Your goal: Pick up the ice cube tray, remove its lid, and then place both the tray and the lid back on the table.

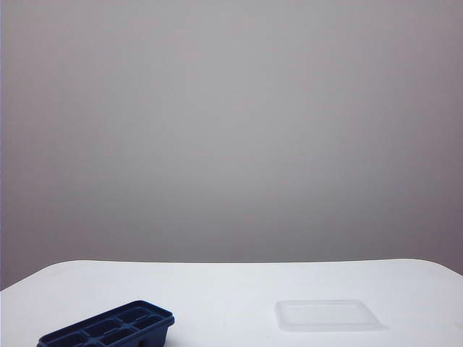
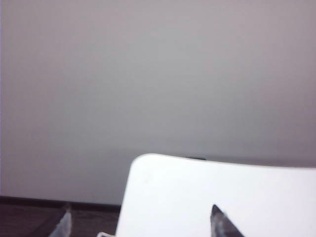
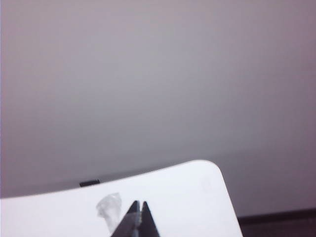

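Note:
The dark navy ice cube tray lies uncovered on the white table at the front left, its square compartments facing up. The clear frosted lid lies flat on the table at the front right, well apart from the tray. Neither gripper shows in the exterior view. In the left wrist view my left gripper is open, fingertips far apart with nothing between them, over a rounded table corner. In the right wrist view my right gripper is shut and empty above the table.
A pale translucent patch lies on the table beside the right fingertips; I cannot tell what it is. A small dark object sits at the table's far edge. Dark floor shows beyond the table corner. A plain grey wall stands behind.

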Controlling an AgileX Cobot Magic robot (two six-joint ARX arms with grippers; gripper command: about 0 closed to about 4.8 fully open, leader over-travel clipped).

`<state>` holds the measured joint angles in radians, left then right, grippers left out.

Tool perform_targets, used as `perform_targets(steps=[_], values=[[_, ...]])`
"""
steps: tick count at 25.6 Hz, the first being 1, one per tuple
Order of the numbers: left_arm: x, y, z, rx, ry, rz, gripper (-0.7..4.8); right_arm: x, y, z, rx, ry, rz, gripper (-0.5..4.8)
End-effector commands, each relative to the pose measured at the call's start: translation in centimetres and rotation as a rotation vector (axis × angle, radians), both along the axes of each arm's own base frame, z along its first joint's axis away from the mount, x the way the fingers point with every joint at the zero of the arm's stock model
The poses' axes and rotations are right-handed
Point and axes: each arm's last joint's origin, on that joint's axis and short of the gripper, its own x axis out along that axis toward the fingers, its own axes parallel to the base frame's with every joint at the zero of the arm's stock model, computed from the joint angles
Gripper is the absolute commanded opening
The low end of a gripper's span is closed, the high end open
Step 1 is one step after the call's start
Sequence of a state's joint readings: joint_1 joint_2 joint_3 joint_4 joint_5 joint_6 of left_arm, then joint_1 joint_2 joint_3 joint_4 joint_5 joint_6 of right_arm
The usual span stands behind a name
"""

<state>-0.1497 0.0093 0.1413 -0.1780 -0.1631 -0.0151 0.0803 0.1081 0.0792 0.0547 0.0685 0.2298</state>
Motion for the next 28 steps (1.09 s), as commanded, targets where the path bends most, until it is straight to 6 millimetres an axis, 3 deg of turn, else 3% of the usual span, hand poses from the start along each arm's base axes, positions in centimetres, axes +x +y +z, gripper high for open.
perform_targets(steps=[1,4,7,8,17,28], values=[[0.5,-0.1,-1.3,0.023,-0.004,-0.021,3.6,0.0,0.0,-1.7,0.007,0.045,-0.007,-0.09],[0.6,-0.3,-1.9,0.03,0.013,-0.069,2.36,0.0,0.0,-2.8,0.028,0.085,-0.008,-0.08],[0.6,-0.5,-1.9,0.077,0.014,-0.131,0.09,0.0,0.0,-3.3,0.025,0.137,0.009,0.03],[0.6,-0.5,-2.0,0.085,0.015,-0.131,-0.05,0.0,0.1,-3.4,0.025,0.147,0.026,0.04],[0.6,-0.4,-2.3,0.107,0.046,-0.101,-0.06,-0.2,0.2,-4.7,-0.031,0.28,0.074,-0.01],[0.4,-0.3,-3.3,-0.08,0.155,-0.067,-0.05,-0.2,0.2,-4.6,-0.057,0.271,0.072,0.0]])
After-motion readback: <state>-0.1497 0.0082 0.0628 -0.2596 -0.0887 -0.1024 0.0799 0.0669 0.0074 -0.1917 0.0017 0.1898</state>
